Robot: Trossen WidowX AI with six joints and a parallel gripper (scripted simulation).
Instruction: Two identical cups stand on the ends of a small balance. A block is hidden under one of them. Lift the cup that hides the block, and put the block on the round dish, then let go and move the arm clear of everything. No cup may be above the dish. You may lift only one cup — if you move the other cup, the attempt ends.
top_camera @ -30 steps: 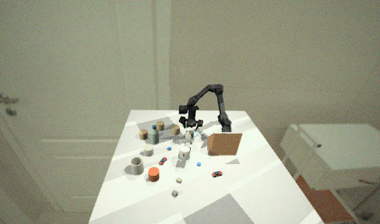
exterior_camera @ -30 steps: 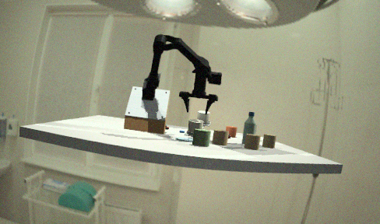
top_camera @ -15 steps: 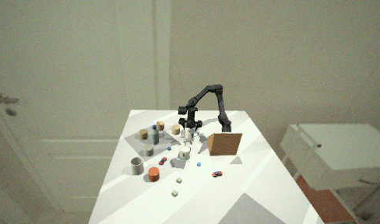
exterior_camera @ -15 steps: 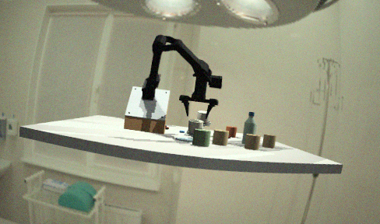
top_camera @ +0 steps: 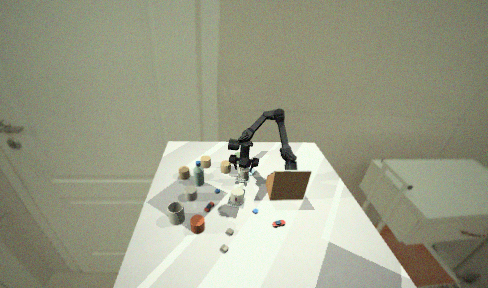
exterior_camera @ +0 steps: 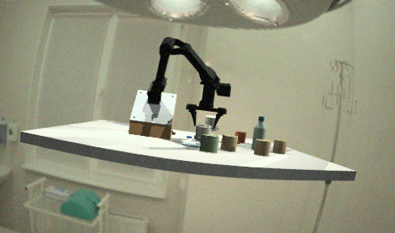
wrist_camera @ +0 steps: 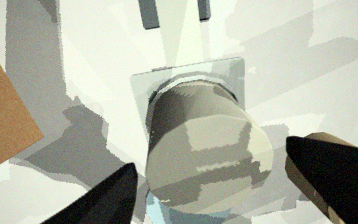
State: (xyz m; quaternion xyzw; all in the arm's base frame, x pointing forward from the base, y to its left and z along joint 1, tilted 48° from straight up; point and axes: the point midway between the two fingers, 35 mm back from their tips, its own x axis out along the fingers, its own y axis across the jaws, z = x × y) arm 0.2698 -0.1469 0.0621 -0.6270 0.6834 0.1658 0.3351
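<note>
Two pale grey cups stand on the square end plates of the balance. The nearer cup in the exterior view (exterior_camera: 203, 132) (top_camera: 243, 174) (wrist_camera: 207, 165) sits low. The other cup (top_camera: 237, 195) (exterior_camera: 210, 120) sits at the other end, which looks higher. My gripper (exterior_camera: 205, 126) (wrist_camera: 211, 157) is open and empty, pointing down over the low cup, with one finger to each side of it in the wrist view. Its fingertips look about level with the cup's top. The light blue round dish (exterior_camera: 190, 143) (wrist_camera: 185, 217) lies close beside the low cup, partly hidden by it. The block is not visible.
A green cylinder (exterior_camera: 209, 144) and a tan cylinder (exterior_camera: 229, 143) (top_camera: 225, 167) stand close to the low cup. A bottle (top_camera: 199, 176) (exterior_camera: 259, 135) and a red cylinder (top_camera: 197, 224) stand farther off. A brown slanted box (top_camera: 289, 185) (exterior_camera: 150, 130) stands by the arm's base.
</note>
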